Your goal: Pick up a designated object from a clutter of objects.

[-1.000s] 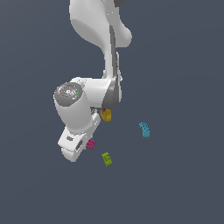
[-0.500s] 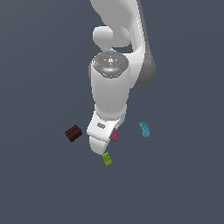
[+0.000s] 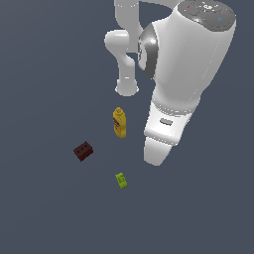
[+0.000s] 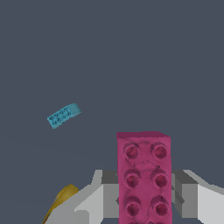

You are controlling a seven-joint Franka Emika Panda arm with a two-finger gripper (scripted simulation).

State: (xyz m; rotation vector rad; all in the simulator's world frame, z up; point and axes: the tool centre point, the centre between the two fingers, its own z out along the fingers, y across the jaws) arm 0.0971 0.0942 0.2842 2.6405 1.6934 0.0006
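In the exterior view, going from its left, a dark brown studded toy brick (image 3: 83,151) lies on the dark grey floor (image 3: 44,74) well apart from the pincer, then a small lime-green brick (image 3: 121,180) sits nearer and lower in the picture, and a yellow plastic bottle (image 3: 119,122) lies just beside the white arm's (image 3: 183,64) lower casing; the pincer itself is hidden behind that casing here, and so is whatever it carries. The wrist view fills the gap: a flat cyan brick (image 4: 63,115) rests on the floor well away from the pincer, a sliver of the yellow bottle shows close beside one finger, and the small flat magenta-pink studded brick (image 4: 143,177) stands up between the two grey fingers (image 4: 109,192) of the pincer (image 4: 144,197), which press against its two long sides, so the pincer is clamped on the designated brick. The brick appears clear of the floor, with the other pieces looking small beneath it, which suggests the lift is already made. By that reading the grasp and the raising are done, and little seems left beyond holding the brick steady, clear of the clutter
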